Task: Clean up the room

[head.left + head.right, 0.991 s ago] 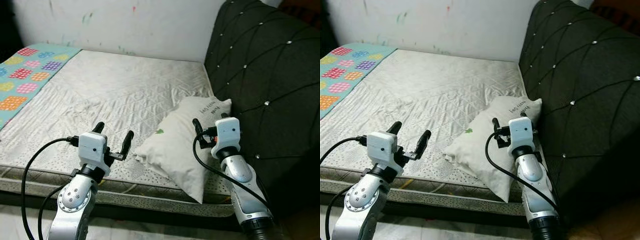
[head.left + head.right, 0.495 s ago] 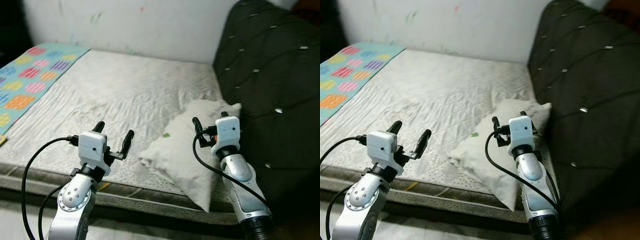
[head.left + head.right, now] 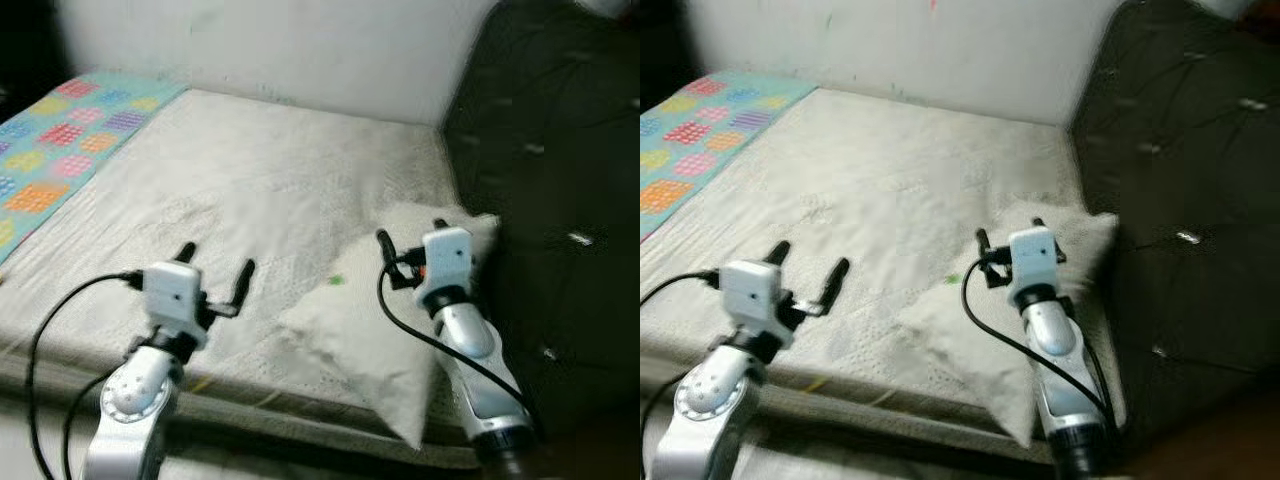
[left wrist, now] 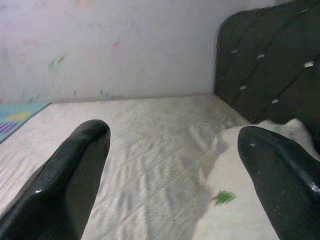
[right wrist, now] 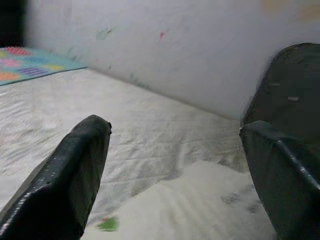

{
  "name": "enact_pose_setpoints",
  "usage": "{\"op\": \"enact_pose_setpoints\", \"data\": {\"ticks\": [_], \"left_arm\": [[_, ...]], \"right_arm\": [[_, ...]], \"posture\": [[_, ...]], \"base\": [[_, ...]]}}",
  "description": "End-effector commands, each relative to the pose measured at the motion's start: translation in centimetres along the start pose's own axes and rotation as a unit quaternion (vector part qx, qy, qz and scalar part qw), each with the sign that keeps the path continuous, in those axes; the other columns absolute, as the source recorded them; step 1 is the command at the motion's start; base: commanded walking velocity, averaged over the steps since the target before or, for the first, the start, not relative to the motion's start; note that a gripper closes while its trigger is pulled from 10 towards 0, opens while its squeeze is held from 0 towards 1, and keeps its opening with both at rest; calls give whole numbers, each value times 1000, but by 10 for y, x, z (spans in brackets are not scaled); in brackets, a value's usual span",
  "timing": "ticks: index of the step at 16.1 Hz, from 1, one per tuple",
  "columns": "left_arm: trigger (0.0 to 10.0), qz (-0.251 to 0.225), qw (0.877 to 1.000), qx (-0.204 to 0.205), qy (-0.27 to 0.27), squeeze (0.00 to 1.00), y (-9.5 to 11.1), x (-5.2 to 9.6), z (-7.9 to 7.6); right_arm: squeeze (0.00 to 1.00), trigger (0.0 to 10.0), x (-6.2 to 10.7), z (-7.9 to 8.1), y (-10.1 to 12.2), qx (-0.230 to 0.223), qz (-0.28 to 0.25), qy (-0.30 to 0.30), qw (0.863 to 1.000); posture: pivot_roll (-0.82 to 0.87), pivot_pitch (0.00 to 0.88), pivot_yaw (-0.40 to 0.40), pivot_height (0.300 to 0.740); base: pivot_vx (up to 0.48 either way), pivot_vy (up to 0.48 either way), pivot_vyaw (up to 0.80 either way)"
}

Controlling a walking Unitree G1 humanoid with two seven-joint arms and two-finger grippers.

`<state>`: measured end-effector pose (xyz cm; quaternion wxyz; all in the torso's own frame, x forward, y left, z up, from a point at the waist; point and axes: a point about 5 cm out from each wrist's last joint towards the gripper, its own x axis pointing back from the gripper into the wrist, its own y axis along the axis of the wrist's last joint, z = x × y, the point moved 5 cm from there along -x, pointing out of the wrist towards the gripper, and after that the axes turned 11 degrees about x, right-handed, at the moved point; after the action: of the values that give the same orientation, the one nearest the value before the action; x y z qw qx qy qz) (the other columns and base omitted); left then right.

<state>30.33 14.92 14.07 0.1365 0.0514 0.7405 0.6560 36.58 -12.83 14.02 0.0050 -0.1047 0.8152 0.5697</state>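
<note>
Pillow (image 3: 370, 320) lies just ahead of the right claw (image 3: 408, 238) — nearer arm; left claw (image 3: 214, 268) further off — both claws released, empty.

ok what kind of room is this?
Most likely a bedroom: a bare quilted mattress against a white wall, a white pillow by a dark tufted headboard, and a colourful patterned blanket at the far side.
</note>
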Motion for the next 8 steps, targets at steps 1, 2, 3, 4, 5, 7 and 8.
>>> {"op": "enact_pose_setpoints", "data": {"ticks": [1,2,3,4,5,7,8], "left_arm": [[10000,-3,1000,3,-18,0,-1,-4,-11],[10000,-5,1000,-4,-21,0,0,-5,-10],[10000,-8,999,-14,-29,0,0,-8,-10],[10000,-8,999,-16,-32,0,0,-9,-11],[10000,-8,999,-19,-34,0,-1,-11,-11],[10000,-9,999,-19,-26,0,-3,-16,-12],[10000,-10,1000,-20,-14,0,-4,-15,-10]], "right_arm": [[0,10000,2,-17,-11,10,16,-18,1000],[0,10000,2,-20,-12,20,19,-18,999],[0,10000,1,-24,-15,35,23,-18,999],[0,10000,1,-25,-16,40,24,-17,999],[0,10000,0,-24,-16,44,25,-15,999],[0,10000,-1,-18,-13,57,11,2,998],[0,10000,-1,-15,-15,54,12,5,998]], "posture": [[-1,0,-85,740],[-1,0,-96,740],[-1,0,-110,740],[-6,0,-119,740],[-13,0,-131,740],[-1,0,-142,740],[11,0,-135,740]], "base": [[311,0,0],[300,0,0],[296,0,0],[296,0,0],[281,0,0],[124,0,0],[0,0,0]]}}
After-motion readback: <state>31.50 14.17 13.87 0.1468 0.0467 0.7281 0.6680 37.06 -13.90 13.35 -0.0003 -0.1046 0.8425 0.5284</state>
